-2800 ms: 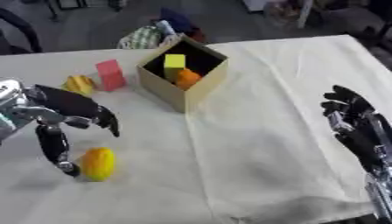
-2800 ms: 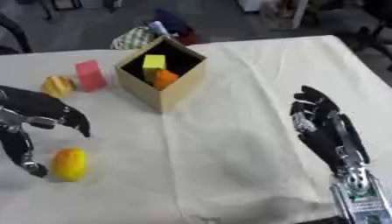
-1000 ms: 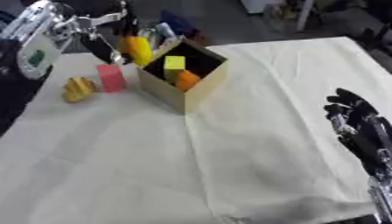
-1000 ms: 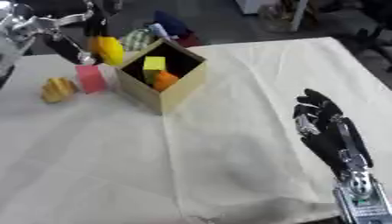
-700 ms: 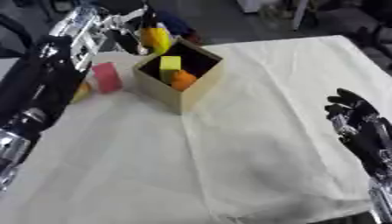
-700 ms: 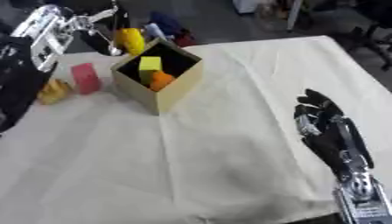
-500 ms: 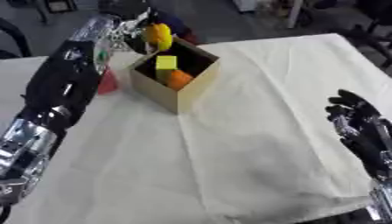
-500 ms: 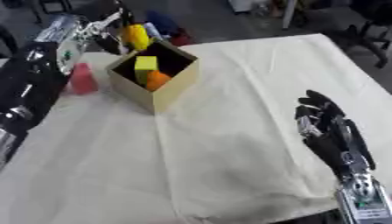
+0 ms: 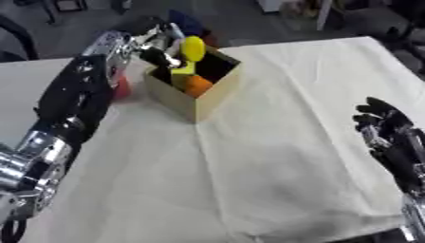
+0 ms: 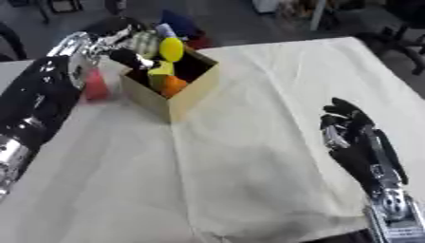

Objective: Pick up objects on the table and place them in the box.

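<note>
The right hand (image 10: pixel 358 142) is nearest to us, low and well to the right of the box (image 9: pixel 196 86). Its fingers are straight and a little apart, and it holds nothing. It hangs well above the white cloth (image 9: pixel 274 123) that covers the table.

The box is brown and open at the top. It sits on the cloth, further back and to the left. Inside it are a yellow block (image 9: pixel 182 72) and an orange thing (image 9: pixel 198 83), side by side.

The left arm (image 9: pixel 70 102) reaches up along the left side of the box. The left hand (image 9: pixel 153 47) is at the box's far left corner. Its fingers have let go of a yellow fruit (image 9: pixel 192 48), which is right above the open box and the block.

A red block (image 10: pixel 95 84) stands on the cloth just left of the box, partly hidden by the arm.
</note>
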Robot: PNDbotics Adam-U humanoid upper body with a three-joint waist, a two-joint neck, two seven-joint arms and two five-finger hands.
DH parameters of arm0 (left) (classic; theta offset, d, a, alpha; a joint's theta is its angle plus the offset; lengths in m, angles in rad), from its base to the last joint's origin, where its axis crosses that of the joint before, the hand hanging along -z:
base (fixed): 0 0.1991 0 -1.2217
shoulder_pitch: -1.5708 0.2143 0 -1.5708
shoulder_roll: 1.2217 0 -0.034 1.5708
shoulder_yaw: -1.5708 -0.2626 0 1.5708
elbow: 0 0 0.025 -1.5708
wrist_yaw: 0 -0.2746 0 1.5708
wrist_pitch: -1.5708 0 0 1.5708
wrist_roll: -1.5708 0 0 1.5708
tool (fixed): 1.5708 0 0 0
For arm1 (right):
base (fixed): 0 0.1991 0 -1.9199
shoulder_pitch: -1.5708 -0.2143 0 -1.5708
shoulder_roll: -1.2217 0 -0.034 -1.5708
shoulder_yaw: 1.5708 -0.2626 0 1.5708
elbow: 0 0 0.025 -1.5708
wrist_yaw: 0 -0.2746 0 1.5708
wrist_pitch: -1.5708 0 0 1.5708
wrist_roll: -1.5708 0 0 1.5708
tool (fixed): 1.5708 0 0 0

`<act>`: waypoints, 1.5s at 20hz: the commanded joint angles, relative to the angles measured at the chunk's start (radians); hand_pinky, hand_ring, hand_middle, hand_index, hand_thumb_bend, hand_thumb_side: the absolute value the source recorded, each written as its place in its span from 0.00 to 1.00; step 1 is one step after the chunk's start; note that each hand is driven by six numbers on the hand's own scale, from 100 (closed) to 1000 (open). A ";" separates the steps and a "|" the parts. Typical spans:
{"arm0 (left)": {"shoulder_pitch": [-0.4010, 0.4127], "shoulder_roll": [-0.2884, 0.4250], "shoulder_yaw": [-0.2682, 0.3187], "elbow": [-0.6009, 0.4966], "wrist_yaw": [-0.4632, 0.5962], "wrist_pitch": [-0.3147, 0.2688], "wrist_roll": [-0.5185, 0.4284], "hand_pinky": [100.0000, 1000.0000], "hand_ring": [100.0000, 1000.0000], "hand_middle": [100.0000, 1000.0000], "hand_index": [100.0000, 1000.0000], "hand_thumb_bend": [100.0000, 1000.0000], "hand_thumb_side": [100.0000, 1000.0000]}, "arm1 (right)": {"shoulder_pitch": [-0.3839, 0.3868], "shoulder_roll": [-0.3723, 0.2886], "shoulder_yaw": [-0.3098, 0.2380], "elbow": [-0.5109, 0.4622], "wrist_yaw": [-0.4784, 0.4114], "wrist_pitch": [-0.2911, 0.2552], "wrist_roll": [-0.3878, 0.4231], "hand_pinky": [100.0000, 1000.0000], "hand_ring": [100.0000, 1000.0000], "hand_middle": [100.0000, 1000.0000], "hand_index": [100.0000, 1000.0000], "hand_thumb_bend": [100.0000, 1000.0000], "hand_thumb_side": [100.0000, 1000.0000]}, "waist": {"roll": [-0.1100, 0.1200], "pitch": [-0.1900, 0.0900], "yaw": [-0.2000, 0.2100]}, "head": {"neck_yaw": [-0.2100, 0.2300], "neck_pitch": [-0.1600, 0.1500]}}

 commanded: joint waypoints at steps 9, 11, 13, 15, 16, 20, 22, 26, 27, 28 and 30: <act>0.033 0.217 0.024 -0.086 0.088 0.026 -0.190 0.77 0.74 0.77 0.88 0.58 0.43 | -0.003 -0.021 -0.012 -0.009 -0.001 -0.004 -0.006 0.76 0.77 0.76 0.89 0.00 0.42 | 0.000 -0.010 0.042 | -0.003 -0.003; 0.037 0.202 0.025 -0.042 0.043 0.028 -0.209 0.78 0.75 0.80 0.90 0.68 0.51 | -0.005 -0.020 -0.011 -0.009 -0.001 -0.005 -0.004 0.76 0.77 0.76 0.89 0.00 0.42 | -0.003 -0.008 0.043 | -0.004 -0.003; 0.037 0.180 0.033 0.007 0.007 0.029 -0.216 0.78 0.76 0.81 0.92 0.74 0.54 | -0.007 -0.017 -0.011 -0.009 -0.002 -0.005 -0.002 0.76 0.77 0.76 0.89 0.00 0.42 | -0.008 -0.006 0.040 | -0.005 -0.003; 0.034 0.158 0.045 0.063 -0.028 0.039 -0.217 0.80 0.78 0.83 0.94 0.80 0.53 | -0.008 -0.017 -0.011 -0.009 -0.003 -0.004 -0.002 0.76 0.77 0.76 0.89 0.00 0.42 | -0.012 -0.004 0.037 | -0.004 -0.003; 0.032 0.148 0.050 0.085 -0.049 0.046 -0.214 0.80 0.78 0.83 0.94 0.80 0.52 | -0.009 -0.017 -0.012 -0.008 -0.003 -0.004 -0.002 0.76 0.77 0.76 0.89 0.00 0.42 | -0.013 -0.002 0.035 | -0.003 -0.003; 0.027 0.126 0.063 0.133 -0.108 0.066 -0.190 0.80 0.78 0.84 0.95 0.80 0.51 | -0.010 -0.015 -0.010 -0.009 -0.005 -0.005 0.000 0.76 0.77 0.76 0.89 0.00 0.42 | -0.014 0.002 0.031 | 0.000 -0.003; 0.026 0.122 0.069 0.145 -0.135 0.085 -0.172 0.80 0.78 0.83 0.94 0.79 0.49 | -0.010 -0.016 -0.010 -0.009 -0.006 -0.005 0.001 0.76 0.77 0.76 0.89 0.00 0.42 | -0.013 0.004 0.029 | 0.003 -0.003; 0.030 0.119 0.083 0.164 -0.171 0.138 -0.106 0.77 0.74 0.79 0.92 0.65 0.38 | -0.010 -0.018 -0.010 -0.009 -0.007 -0.006 0.001 0.76 0.77 0.76 0.89 0.00 0.43 | -0.010 0.009 0.026 | 0.008 -0.003; 0.032 0.117 0.087 0.171 -0.173 0.152 -0.090 0.76 0.73 0.78 0.92 0.63 0.36 | -0.010 -0.017 -0.010 -0.009 -0.008 -0.006 0.001 0.76 0.77 0.76 0.89 0.00 0.43 | -0.009 0.010 0.025 | 0.009 -0.003; 0.034 0.113 0.091 0.180 -0.171 0.162 -0.074 0.75 0.73 0.77 0.91 0.61 0.35 | -0.010 -0.017 -0.010 -0.009 -0.008 -0.007 0.002 0.76 0.77 0.76 0.89 0.00 0.43 | -0.008 0.012 0.023 | 0.011 -0.003; 0.040 0.106 0.094 0.193 -0.163 0.175 -0.045 0.74 0.71 0.75 0.89 0.58 0.32 | -0.011 -0.018 -0.009 -0.009 -0.009 -0.007 0.003 0.76 0.77 0.76 0.89 0.00 0.43 | -0.007 0.016 0.020 | 0.014 -0.003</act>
